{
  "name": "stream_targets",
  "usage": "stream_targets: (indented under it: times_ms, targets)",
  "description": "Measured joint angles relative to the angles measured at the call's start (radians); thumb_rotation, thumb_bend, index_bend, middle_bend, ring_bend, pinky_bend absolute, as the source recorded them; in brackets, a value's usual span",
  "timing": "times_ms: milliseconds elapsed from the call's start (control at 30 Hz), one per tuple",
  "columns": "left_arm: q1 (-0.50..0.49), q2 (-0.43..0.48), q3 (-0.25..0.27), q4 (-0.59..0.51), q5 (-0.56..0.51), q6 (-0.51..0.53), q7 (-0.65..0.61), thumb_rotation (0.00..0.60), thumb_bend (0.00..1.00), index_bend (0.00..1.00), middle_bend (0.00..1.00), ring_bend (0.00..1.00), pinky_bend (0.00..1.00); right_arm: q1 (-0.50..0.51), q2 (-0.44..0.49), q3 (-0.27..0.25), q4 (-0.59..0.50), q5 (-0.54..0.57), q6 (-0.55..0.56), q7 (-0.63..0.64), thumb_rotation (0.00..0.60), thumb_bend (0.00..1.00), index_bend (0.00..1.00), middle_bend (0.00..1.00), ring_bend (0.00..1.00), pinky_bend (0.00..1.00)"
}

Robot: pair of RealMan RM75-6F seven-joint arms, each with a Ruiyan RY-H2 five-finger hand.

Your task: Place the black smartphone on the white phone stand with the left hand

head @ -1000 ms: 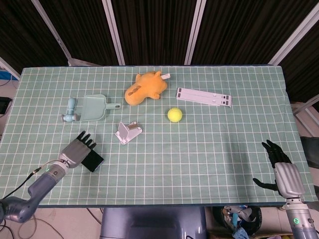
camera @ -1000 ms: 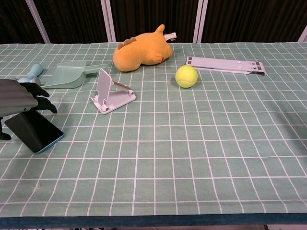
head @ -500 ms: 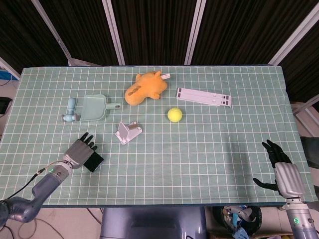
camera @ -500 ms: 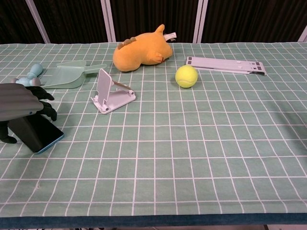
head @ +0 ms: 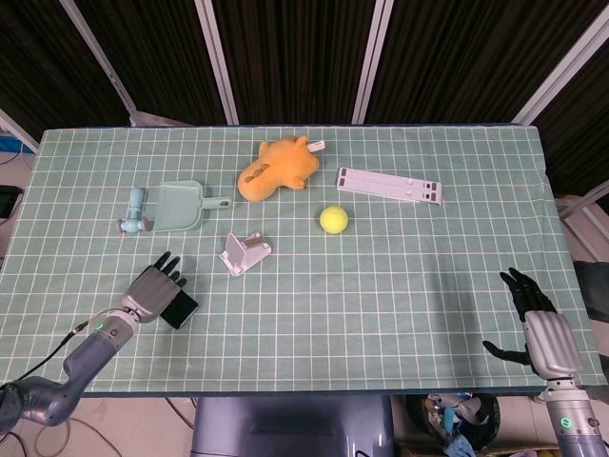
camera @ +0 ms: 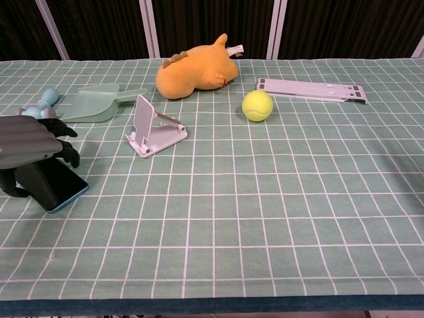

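Observation:
The black smartphone (head: 182, 309) (camera: 58, 186) lies flat on the green cloth at the front left. My left hand (head: 152, 287) (camera: 28, 140) sits low over its far end, fingers spread and curved down past its edge, thumb by its near left side; no firm grip shows. The hand hides the phone's upper part. The white phone stand (head: 245, 253) (camera: 154, 127) stands unoccupied behind and to the right of the phone. My right hand (head: 534, 315) hangs open at the table's front right corner, holding nothing, and the chest view does not show it.
An orange plush toy (camera: 196, 69), a yellow tennis ball (camera: 258, 105) and a flat white folding rack (camera: 311, 89) lie across the back. A pale green dustpan (camera: 96, 103) with a blue brush (camera: 45, 101) sits just behind my left hand.
My left hand has sunk lower onto the phone and drawn slightly nearer, its thumb closing toward the phone's side. The phone and the right hand have stayed put.

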Motion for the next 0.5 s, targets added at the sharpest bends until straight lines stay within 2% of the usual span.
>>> stream_targets:
  times_ms: [233,500]
  targets:
    - [0.004,-0.010,0.008,0.012,0.007,0.011,-0.022,0.600,0.22,0.41,0.43,0.03,0.00,-0.001,0.000,0.000,-0.001,0.000,0.001,0.003,0.600,0.16,0.00,0.00,0.00,0.19]
    - [0.014,-0.015,0.016,0.030,0.042,0.032,-0.075,0.600,0.32,0.49,0.51,0.08,0.01,-0.003,-0.001,0.000,-0.003,-0.001,0.004,0.001,0.600,0.16,0.00,0.00,0.00,0.19]
